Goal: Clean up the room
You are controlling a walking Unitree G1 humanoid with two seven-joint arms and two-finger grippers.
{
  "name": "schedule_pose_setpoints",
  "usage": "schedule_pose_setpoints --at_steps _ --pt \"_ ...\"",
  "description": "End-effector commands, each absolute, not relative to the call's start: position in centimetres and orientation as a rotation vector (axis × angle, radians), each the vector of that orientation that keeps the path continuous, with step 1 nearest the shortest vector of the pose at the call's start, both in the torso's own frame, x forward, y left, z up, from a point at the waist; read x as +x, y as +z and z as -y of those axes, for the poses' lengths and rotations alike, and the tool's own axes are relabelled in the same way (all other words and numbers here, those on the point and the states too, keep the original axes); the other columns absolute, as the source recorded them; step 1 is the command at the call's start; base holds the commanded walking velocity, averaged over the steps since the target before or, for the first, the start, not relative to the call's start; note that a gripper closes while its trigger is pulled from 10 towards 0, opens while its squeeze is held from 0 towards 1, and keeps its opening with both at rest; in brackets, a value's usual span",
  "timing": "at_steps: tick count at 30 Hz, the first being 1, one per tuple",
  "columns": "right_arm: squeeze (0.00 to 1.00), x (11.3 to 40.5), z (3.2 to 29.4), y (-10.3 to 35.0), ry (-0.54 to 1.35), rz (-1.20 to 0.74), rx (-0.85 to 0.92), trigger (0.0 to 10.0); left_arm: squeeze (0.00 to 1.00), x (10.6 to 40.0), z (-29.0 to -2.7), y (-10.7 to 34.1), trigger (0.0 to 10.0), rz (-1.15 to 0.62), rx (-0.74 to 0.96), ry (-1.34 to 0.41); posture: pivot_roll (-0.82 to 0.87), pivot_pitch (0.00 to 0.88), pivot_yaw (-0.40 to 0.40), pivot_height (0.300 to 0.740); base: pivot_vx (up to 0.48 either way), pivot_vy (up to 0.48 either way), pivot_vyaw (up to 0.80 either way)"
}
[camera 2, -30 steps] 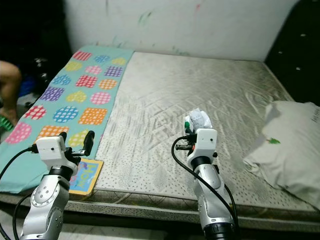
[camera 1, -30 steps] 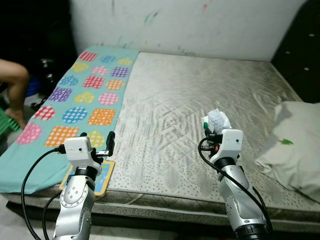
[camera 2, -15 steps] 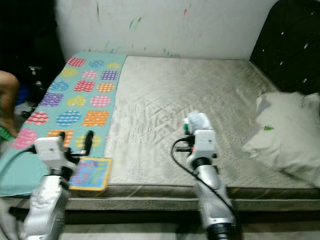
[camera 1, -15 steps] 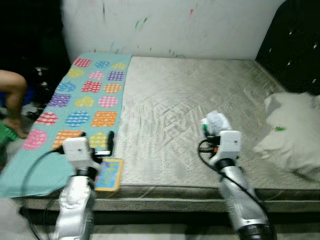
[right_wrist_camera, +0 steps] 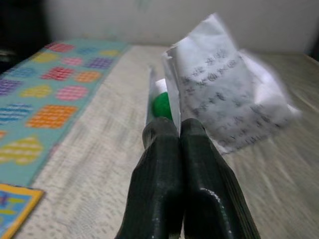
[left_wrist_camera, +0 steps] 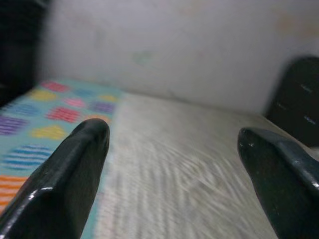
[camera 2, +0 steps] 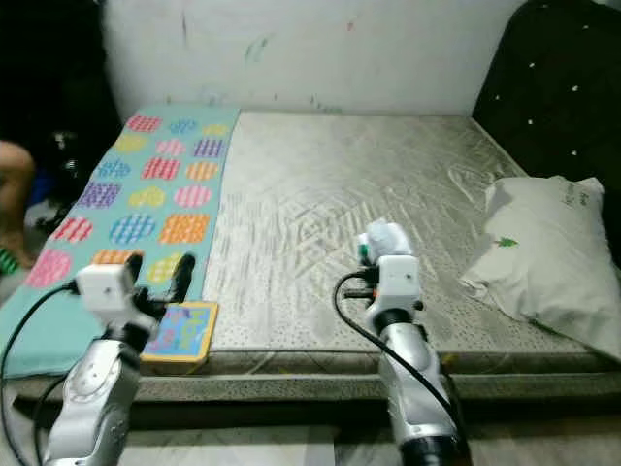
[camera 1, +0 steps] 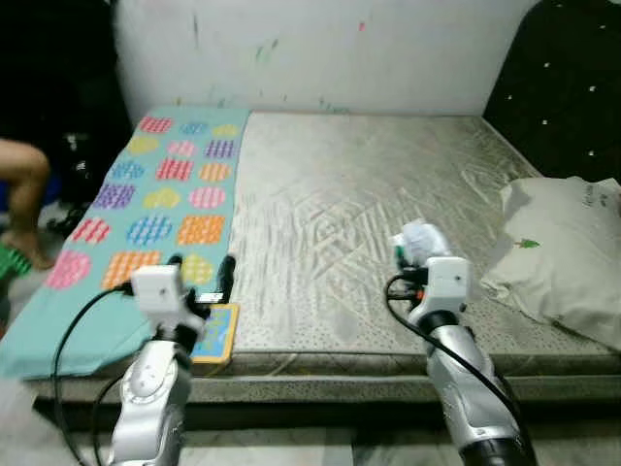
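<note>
Right end effector (right_wrist_camera: pixel 179 130): I read the fingers pressed together, clamping a crumpled white paper wad (right_wrist_camera: pixel 227 102) with a green patch; held above the bed (camera 1: pixel 388 184) near its front edge
Left end effector (left_wrist_camera: pixel 174 164): fingers spread wide, holding nothing; over the patterned blanket (camera 1: pixel 165 194)
Book (camera 2: pixel 180 330): flat at the bed's front-left corner
Pillow (camera 1: pixel 558 257): right side of bed

Crumpled white printed paper packet (right_wrist_camera: pixel 234 94): thin, matt, creased, pinched at the closed right jaws' tips.
Black gripper fingers (left_wrist_camera: pixel 60 184): smooth, glossy plastic.
Grey quilted mattress (camera 1: pixel 369 194): woven cloth, slight sheen.
Teal patterned cloth sheet (camera 1: pixel 146 209): matt fabric.
</note>
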State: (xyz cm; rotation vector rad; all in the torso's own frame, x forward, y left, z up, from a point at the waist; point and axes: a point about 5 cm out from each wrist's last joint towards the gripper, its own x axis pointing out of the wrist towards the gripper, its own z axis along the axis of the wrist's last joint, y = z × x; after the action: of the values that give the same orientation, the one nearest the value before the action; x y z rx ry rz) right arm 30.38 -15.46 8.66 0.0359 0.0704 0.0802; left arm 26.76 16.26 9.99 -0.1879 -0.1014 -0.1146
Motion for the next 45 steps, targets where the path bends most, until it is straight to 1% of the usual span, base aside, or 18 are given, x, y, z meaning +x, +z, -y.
schedule_pose_setpoints --at_steps 1,17,20,26,31,45 --pt "0.0 30.27 15.22 8.48 0.083 -0.075 0.04 10.0 0.0 26.8 -16.43 9.87 10.0 0.09 -0.184 -0.121 0.0 0.0 -0.007 0.74 0.296 0.0 0.0" --pt "0.0 30.22 15.44 8.29 0.074 -0.076 0.03 10.0 0.0 26.78 -16.21 9.83 10.0 0.082 -0.191 -0.129 -0.01 0.0 -0.004 0.74 0.291 0.0 0.0" --pt "0.0 30.16 15.48 8.17 0.073 -0.079 0.027 10.0 0.0 26.97 -16.26 9.64 10.0 0.071 -0.189 -0.081 -0.01 0.0 -0.004 0.74 0.0 0.0 0.0" --pt "0.0 30.12 15.69 8.07 0.07 -0.08 0.02 10.0 0.0 26.97 -16.2 9.47 10.0 0.062 -0.198 -0.088 -0.01 0.0 -0.005 0.74 0.0 0.0 0.0" --pt "0.0 30.2 15.72 8.1 0.07 -0.08 0.018 10.0 0.0 26.99 -16.16 9.46 10.0 0.062 -0.204 -0.094 -0.01 0.0 -0.006 0.74 0.0 0.0 -0.74" --pt "0.0 30.34 15.53 8.02 0.074 -0.083 0.016 10.0 0.0 27.07 -16.14 9.56 10.0 0.065 -0.205 -0.111 0.0 0.0 -0.003 0.74 0.0 0.3 -0.6"
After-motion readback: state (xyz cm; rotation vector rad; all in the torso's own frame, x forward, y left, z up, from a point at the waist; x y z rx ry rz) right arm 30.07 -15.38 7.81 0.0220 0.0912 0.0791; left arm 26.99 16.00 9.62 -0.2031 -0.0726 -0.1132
